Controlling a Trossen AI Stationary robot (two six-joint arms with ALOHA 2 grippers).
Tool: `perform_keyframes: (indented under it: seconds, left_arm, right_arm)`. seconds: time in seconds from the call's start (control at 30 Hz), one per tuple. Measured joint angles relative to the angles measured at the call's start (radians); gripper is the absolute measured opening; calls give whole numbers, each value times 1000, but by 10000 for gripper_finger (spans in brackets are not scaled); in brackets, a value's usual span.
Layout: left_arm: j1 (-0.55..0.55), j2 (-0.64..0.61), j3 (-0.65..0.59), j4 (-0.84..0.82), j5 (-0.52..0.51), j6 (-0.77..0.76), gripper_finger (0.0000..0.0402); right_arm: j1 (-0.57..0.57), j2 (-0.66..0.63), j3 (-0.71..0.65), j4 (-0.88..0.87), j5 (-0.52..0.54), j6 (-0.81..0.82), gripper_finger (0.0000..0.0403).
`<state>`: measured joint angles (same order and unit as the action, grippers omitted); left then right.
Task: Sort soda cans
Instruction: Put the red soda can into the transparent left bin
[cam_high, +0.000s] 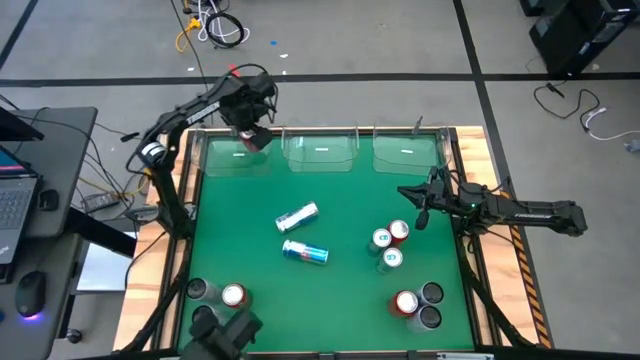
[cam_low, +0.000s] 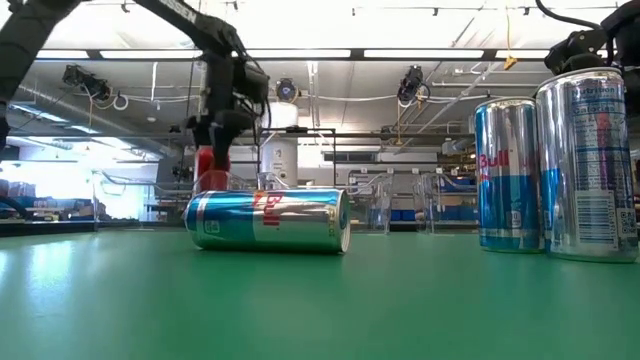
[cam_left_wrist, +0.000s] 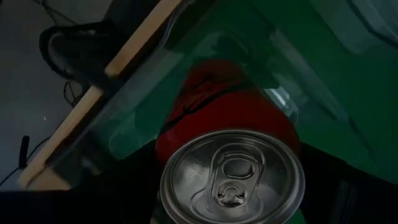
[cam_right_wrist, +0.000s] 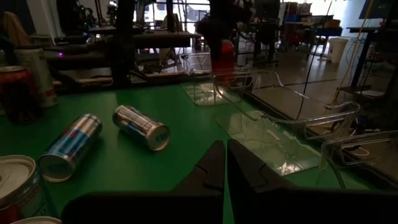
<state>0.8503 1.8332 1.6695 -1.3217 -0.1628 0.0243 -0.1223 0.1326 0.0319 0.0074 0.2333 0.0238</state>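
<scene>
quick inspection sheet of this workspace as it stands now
surface: green table with wooden edges
job's things: red can held over left clear bin; two cans lying mid-table; others upright near front and right
clutter: nothing seen on the mat besides three bins
grippers: left gripper closed on the red can; right gripper shut, empty, at right edge
cables: loose cables on floor
surroundings: laptop desk at left

soda cans (cam_low: 268, 221): glossy metal, brushed silvery tops. bins (cam_high: 322, 152): clear smooth plastic. table surface (cam_high: 340, 215): matt green. table frame (cam_high: 500, 260): bare wood.
</scene>
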Motion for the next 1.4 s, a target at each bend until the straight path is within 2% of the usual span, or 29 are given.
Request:
perform_keyframes:
  seconds: [0.33, 0.6, 1.0, 1.17, 1.4]
  left_arm:
    - [42, 40, 0, 111, 81, 38, 294]
    - [73, 40, -22, 128, 151, 25, 294]
    - [73, 40, -40, 154, 157, 26, 311]
    - [73, 40, -40, 160, 191, 45, 316]
    - [73, 40, -40, 162, 194, 46, 340]
  right_arm:
    - [0, 0, 0, 2, 0, 0, 7]
    - [0, 0, 0, 6, 0, 0, 7]
    - [0, 0, 0, 6, 0, 0, 7]
    - [0, 0, 0, 6, 0, 0, 7]
    - [0, 0, 0, 6, 0, 0, 7]
